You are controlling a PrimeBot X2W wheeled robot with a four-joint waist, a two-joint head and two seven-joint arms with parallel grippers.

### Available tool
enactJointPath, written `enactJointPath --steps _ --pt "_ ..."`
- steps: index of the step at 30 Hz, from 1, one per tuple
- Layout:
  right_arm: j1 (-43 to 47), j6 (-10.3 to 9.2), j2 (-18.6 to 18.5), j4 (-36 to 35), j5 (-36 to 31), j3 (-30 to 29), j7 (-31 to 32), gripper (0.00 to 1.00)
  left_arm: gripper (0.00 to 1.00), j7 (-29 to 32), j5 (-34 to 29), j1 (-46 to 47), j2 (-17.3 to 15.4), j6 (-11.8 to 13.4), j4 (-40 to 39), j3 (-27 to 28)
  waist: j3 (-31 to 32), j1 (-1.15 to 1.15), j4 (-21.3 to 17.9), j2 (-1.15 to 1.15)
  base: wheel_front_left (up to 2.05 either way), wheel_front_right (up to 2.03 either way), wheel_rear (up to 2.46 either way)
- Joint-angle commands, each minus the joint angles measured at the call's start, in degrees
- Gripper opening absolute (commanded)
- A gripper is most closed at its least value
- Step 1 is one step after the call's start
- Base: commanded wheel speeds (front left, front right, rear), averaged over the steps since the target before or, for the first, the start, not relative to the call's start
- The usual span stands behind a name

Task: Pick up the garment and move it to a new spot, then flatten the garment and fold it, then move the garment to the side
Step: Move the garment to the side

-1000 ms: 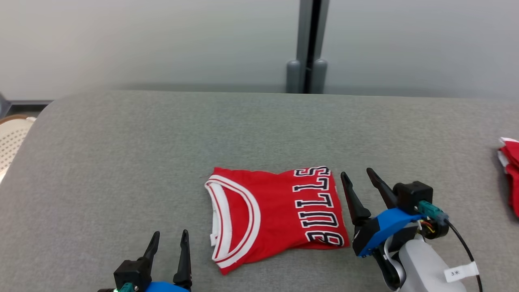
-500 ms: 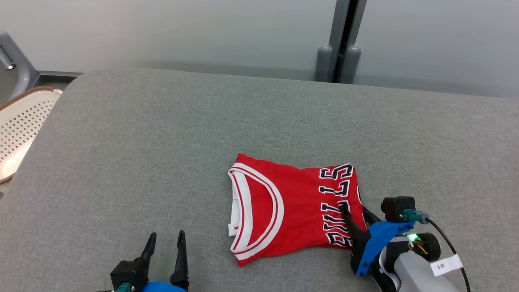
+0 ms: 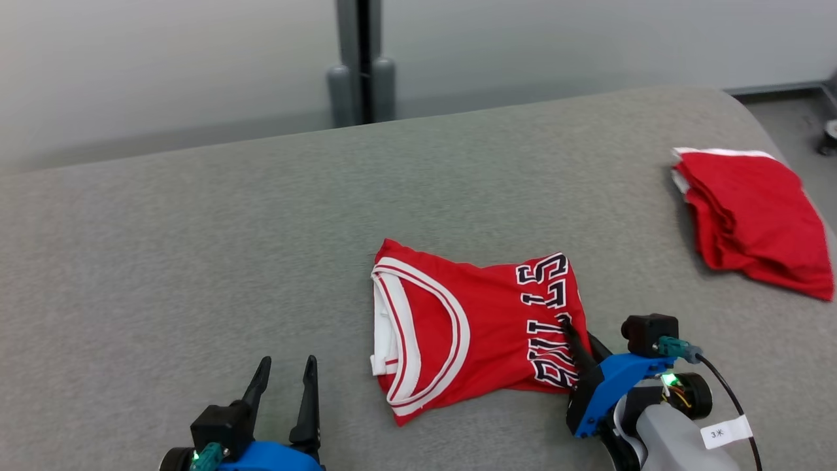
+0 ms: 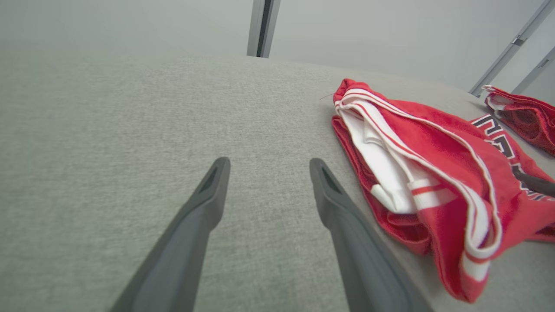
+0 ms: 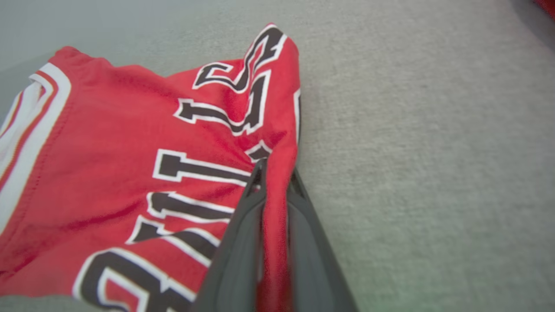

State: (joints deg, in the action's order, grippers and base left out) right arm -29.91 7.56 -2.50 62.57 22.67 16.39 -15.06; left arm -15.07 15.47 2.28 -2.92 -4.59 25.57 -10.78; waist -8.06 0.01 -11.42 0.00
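Red and folded into a compact rectangle, the Bulls jersey (image 3: 471, 333) lies at the front middle of the grey felt table (image 3: 196, 261), so flattening and folding look done and only the move aside is left. The right gripper (image 3: 577, 331) pinches its lettered edge; the left gripper (image 3: 288, 361) hovers spread over the table's front left. A stack of red garments (image 3: 752, 209) at the table's right end limits the room there.

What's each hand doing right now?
Left hand: open, holding nothing.
Right hand: closed on the lettered edge of the jersey.
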Motion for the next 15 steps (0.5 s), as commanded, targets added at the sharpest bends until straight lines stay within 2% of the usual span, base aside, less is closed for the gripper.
enactJointPath --steps 1,5,11,15 --pt "1.5 -0.14 -0.8 -0.3 -0.9 -1.3 -0.1 0.00 1.00 -0.1 0.2 1.0 0.0 -0.2 -0.2 -0.8 2.6 -0.01 -5.8 0.00 0.00 0.00 0.00" --pt "2.7 -0.13 -0.7 -1.5 -2.1 -2.9 -0.1 0.00 1.00 -0.1 0.6 2.2 0.0 -0.4 0.1 -2.6 1.9 -0.01 -10.9 0.00 0.00 0.00 0.00" --pt "3.8 -0.12 -0.6 -2.8 -3.0 -4.0 -0.1 0.00 1.00 -0.1 1.0 2.9 0.0 -0.8 0.5 -4.1 1.1 -0.01 -15.4 0.00 0.00 0.00 0.00" --pt "4.4 -0.12 -0.6 -3.8 -3.4 -4.4 -0.1 0.00 1.00 -0.1 0.6 3.7 0.0 -1.0 1.0 -4.8 0.5 -0.01 -16.9 0.00 0.00 0.00 0.00"
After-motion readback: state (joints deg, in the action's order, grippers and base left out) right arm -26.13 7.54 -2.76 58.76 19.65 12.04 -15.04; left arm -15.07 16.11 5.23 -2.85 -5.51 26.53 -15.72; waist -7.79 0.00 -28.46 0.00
